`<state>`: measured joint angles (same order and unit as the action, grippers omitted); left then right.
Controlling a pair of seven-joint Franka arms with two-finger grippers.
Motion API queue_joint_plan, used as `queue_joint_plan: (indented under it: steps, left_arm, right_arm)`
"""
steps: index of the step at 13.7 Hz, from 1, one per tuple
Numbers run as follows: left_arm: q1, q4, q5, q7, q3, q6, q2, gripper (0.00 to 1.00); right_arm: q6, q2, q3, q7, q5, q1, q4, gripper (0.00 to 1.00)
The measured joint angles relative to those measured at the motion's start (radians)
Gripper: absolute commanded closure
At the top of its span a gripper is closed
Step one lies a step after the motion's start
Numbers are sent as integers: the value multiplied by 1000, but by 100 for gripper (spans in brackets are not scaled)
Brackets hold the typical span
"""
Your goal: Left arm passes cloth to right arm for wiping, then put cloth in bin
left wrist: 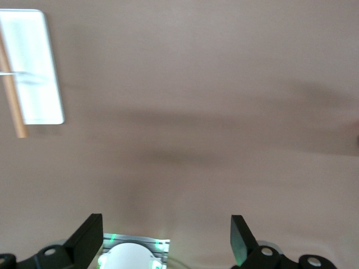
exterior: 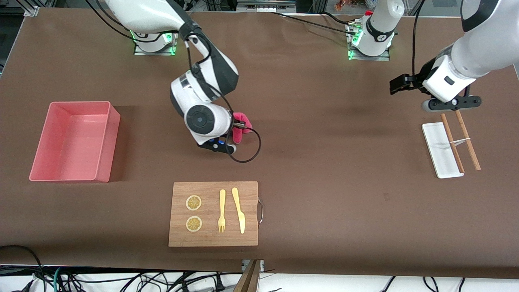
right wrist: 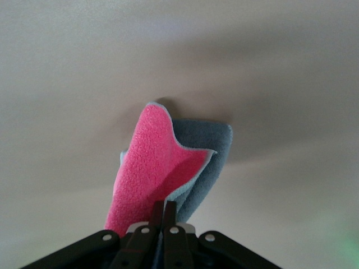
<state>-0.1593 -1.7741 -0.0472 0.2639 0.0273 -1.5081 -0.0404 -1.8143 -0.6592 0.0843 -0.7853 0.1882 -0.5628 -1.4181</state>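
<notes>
I work in a robotics lab, not a home. My base (exterior: pixel 154 40) is bolted down on a metal plate lit green, and my partner arm's base (exterior: pixel 369 44) stands the same way along the same edge of the table. The table (exterior: pixel 324 162) has a plain brown top. Beneath its edge nearest the front camera, loose cables (exterior: pixel 121 280) lie tangled, and aluminium frame rails (exterior: pixel 30 8) show past the corner by my base.

No text, label, brand, number or sign can be read on anything in these views, neither on the arms nor on the table.
</notes>
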Motion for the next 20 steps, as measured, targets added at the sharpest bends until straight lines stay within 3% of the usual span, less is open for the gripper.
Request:
queue_joint_plan:
  steps: [4,7,11,15,20]
  left_arm:
    - [40,8,38,0,11,-75,15,0]
    - [80,104,38,0,12,-92,89,0]
    - [81,150,38,-12,5,-75,125,0]
    - [81,156,38,-185,1,-74,125,0]
    - [81,156,38,-214,2,-73,126,0]
  right_arm:
    - [-25,-44,-17,-11,-66,-4,-13,100]
    - [-19,-46,-50,74,-113,52,-76,100]
    - [45,-40,-181,279,-117,83,-97,100]
    - [119,-18,-335,501,-118,87,-97,100]
    - [145,-13,-468,742,-118,88,-98,100]
